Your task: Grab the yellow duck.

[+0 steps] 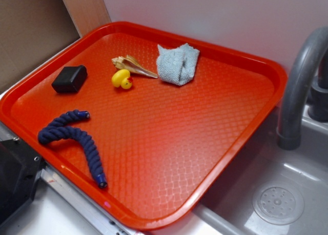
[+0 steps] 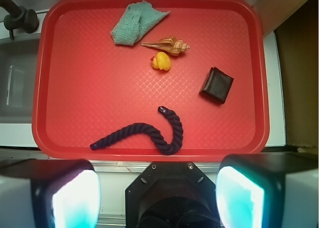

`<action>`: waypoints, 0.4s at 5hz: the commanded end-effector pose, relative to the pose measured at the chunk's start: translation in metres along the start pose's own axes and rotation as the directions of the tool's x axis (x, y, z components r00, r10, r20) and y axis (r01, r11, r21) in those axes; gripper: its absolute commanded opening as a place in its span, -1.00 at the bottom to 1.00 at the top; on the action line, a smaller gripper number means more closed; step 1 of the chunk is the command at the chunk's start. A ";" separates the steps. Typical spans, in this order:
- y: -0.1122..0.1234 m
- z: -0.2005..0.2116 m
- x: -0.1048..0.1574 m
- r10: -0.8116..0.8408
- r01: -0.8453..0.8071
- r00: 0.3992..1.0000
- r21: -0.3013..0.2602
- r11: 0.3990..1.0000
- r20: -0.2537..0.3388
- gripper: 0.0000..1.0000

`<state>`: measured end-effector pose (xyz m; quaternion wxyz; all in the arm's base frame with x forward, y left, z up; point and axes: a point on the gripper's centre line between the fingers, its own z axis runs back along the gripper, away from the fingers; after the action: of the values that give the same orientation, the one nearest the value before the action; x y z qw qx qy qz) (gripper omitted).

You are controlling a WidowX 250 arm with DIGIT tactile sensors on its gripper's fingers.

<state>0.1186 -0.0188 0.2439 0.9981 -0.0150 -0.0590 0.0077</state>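
Yellow duck (image 2: 161, 61) sits just beside the seashell (image 2: 168, 46), upper centre. Your gripper (image 2: 158, 195) is spread open; descend carelessly and you snag shell.

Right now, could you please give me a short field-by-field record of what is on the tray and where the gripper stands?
surface: red tray beside a sink
target: yellow duck, loose on the tray, untouched
nearest to the duck: seashell, just behind it, contact unclear
cloth: grey-green rag, crumpled at the shell's tip
block: black block, apart from the duck
rope: dark blue rope, curved along the tray's near edge
gripper: gripper, open, off the tray, holding nothing
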 end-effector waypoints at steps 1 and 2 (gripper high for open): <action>0.000 0.000 0.000 0.000 0.000 1.000 0.000 1.000 0.000 1.00; 0.004 -0.001 0.018 0.107 -0.106 0.993 -0.027 0.994 0.053 1.00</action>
<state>0.1329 -0.0147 0.2393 0.9955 -0.0255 -0.0747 0.0519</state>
